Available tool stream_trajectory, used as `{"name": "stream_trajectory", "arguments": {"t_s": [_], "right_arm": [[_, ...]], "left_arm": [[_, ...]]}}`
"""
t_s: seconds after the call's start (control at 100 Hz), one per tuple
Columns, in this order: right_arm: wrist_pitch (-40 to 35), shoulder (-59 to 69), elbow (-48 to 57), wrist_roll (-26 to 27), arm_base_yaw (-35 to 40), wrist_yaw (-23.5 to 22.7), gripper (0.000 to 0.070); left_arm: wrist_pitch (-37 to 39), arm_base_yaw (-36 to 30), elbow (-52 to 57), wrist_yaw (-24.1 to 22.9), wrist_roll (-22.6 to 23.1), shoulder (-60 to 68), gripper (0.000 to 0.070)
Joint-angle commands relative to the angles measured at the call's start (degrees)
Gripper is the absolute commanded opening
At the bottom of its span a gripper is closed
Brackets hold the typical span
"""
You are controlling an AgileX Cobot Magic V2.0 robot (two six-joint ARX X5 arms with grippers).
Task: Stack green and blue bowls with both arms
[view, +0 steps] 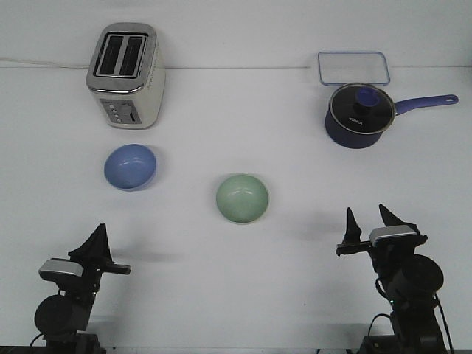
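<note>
2 bowls — 1 blue (130, 166), 1 green (242, 198). 2 grippers: right (369, 222) wide open and empty — left (97, 241), closed and empty.

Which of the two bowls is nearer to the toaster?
The blue bowl, just in front of the toaster; the green bowl sits farther right, mid-table.

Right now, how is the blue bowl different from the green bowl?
The blue bowl is periwinkle; the green bowl is pale sage. The blue bowl sits just in front of the toaster, on the left arm's side; the green bowl sits near the middle of the table, closer to the robot. Both are round, plain, empty, upright, about the same size, and neither gripper touches them.
</note>
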Motion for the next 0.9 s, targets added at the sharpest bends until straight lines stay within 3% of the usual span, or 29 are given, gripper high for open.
{"name": "stream_trajectory", "arguments": {"t_s": [0.0, 0.43, 0.63, 0.89], "right_arm": [[0.6, 0.2, 0.3, 0.7, 0.0, 0.2, 0.0492], [0.6, 0.2, 0.3, 0.7, 0.0, 0.2, 0.0491], [0.6, 0.2, 0.3, 0.5, 0.0, 0.2, 0.0492], [0.6, 0.2, 0.3, 0.5, 0.0, 0.2, 0.0491]], "left_arm": [[0.6, 0.1, -1.1, 0.1, 0.1, -0.1, 0.0011], [-0.4, 0.1, 1.0, 0.1, -0.6, 0.0, 0.0011], [-9.7, 0.1, 10.4, 0.1, -4.3, 3.1, 0.0011], [-23.4, 0.1, 29.1, 0.3, -4.3, 20.0, 0.0011]]}}
